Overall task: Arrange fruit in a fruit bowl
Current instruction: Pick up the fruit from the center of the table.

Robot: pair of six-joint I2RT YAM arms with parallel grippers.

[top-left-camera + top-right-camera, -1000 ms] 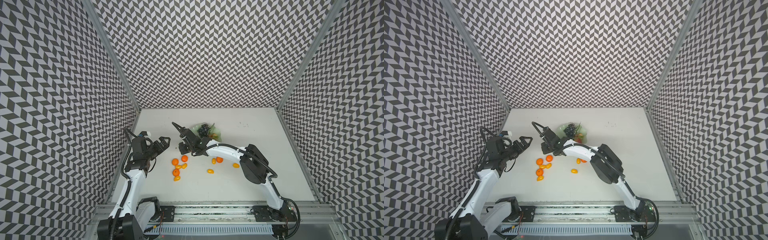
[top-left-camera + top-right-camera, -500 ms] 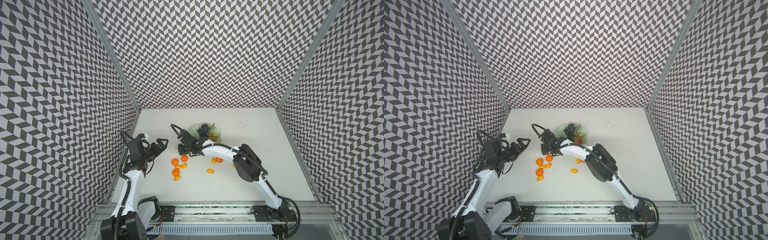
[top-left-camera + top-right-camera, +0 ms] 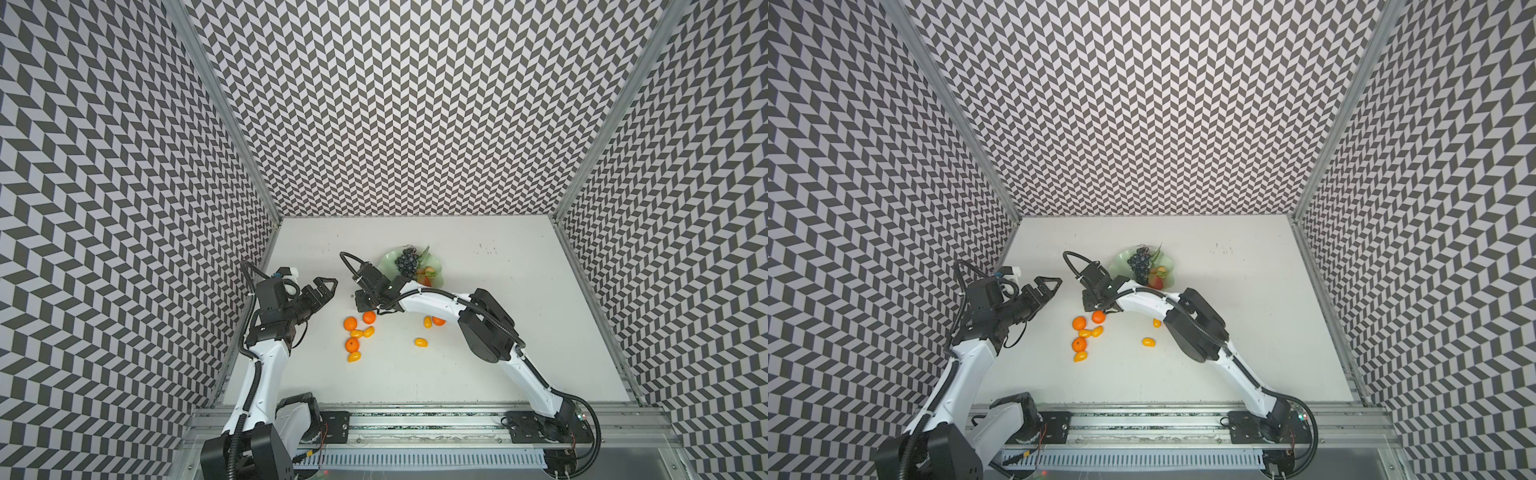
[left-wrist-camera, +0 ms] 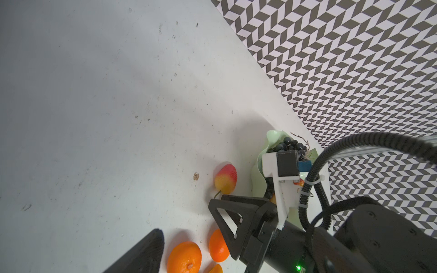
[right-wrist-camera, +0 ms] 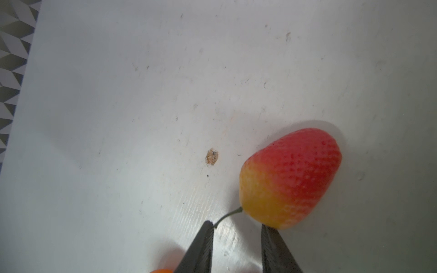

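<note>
Touching the strawberry (image 5: pixel 290 177) at its stem end, the right gripper (image 5: pixel 238 228) is standing with jaws apart.
The strawberry is lying on the white table (image 3: pixel 478 353) just outside the fruit bowl (image 4: pixel 272 137), with nothing sitting between the jaws. The grape bunch (image 3: pixel 407 264) is resting in the bowl, while tangerines (image 3: pixel 350 323) and kumquats (image 3: pixel 421 342) are lying loose nearby. The left gripper (image 3: pixel 328 286) is hovering beside them; its jaws are parted.

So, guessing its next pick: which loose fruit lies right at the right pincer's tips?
The red-yellow strawberry, its stem pointing at the open right pincer. It is the only loose fruit with red; all others are orange tangerines or yellow-orange kumquats.
</note>
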